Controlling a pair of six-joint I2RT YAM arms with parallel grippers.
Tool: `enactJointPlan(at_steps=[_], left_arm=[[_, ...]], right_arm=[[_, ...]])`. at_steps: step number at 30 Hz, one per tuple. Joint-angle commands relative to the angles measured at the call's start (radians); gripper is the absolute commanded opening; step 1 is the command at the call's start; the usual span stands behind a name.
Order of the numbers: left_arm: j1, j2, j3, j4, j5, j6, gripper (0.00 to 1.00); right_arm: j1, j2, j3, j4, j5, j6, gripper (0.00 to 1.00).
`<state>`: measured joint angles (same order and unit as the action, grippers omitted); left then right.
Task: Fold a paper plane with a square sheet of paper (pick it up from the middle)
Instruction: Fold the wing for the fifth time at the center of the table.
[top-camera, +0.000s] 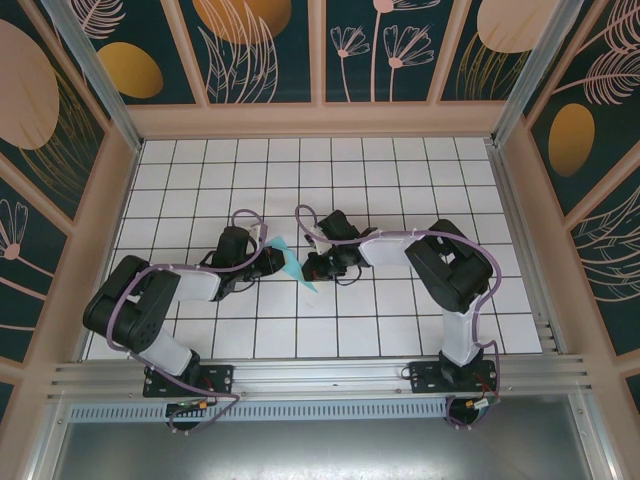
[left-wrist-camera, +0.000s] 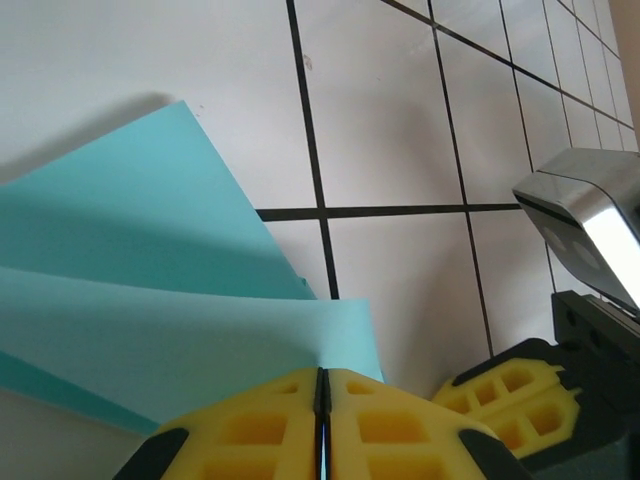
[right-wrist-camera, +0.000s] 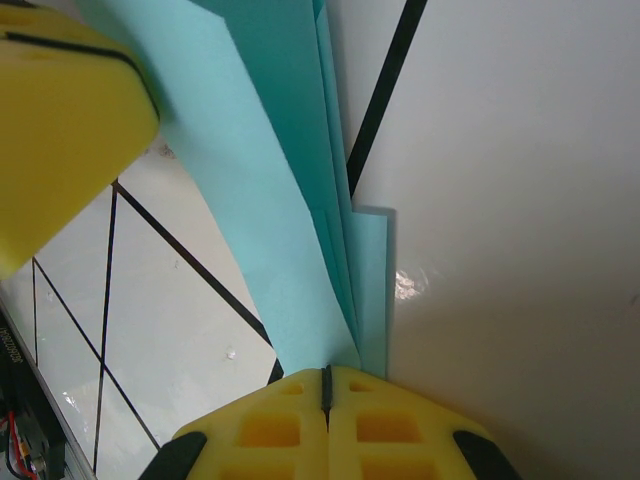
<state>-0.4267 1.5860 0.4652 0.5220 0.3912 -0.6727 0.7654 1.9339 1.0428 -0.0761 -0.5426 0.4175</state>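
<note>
The light-blue sheet of paper (top-camera: 292, 262) is folded into several layers and lies between my two grippers on the middle of the table. My left gripper (top-camera: 274, 262) holds its left side; in the left wrist view the yellow jaws of the left gripper (left-wrist-camera: 322, 385) are pressed together with the paper (left-wrist-camera: 150, 260) fanning out from their seam. My right gripper (top-camera: 312, 268) holds the right side. The right wrist view has the right gripper (right-wrist-camera: 325, 380) shut on the stacked layers of the paper (right-wrist-camera: 270, 150), which run straight away from it.
A white tiled table (top-camera: 400, 180) with black grid lines lies under the paper. Wooden walls with patterned panels (top-camera: 265, 50) enclose it at the back and sides. An aluminium rail (top-camera: 320, 375) runs along the near edge by the arm bases.
</note>
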Motion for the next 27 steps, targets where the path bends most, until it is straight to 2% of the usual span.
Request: enactJointPlan(at_steps=[1,14,27], left_arm=[[-0.004,0.033,-0.006,0.044,-0.028,0.030,0.12],[0.002,0.086,-0.003,0.016,-0.094,0.050,0.11],[0.089,0.121,0.066,-0.085,-0.101,0.038,0.12]], right_arm=[[0.009,0.089,-0.041,-0.093,0.078,-0.006,0.00],[0.009,0.087,-0.069,-0.108,0.093,-0.009,0.00],[0.011,0.096,-0.091,-0.126,0.119,-0.013,0.00]])
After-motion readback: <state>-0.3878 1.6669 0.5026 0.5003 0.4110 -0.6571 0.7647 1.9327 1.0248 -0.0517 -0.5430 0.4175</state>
